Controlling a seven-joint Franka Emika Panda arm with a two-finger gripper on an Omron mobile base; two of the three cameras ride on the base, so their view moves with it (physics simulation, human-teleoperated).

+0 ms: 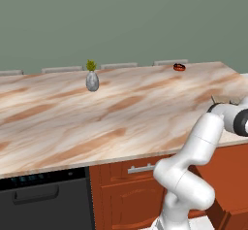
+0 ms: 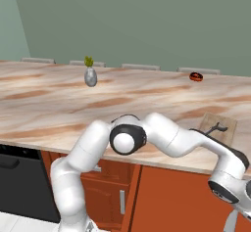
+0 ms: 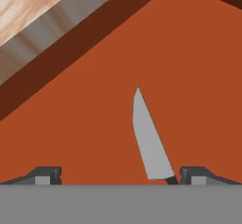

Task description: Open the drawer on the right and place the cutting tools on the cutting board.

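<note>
the two-finger gripper (image 3: 120, 175) was seen spread wide over the open reddish-brown wooden drawer (image 3: 94, 124), a grey-bladed kitchen knife (image 3: 149, 140) lying between its tips. the black handle should probably be straddled before closing; the light tan cutting board (image 2: 220, 126) waited on the countertop.

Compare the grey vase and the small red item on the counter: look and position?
The vase is grey, upright and egg-shaped with a yellow-green sprig on top; the red item is low, flat and red with dark parts, too small to identify. The vase stands toward the counter's left and further in from the wall; the red item lies near the back edge on the right. Both rest on the marbled countertop.
</note>
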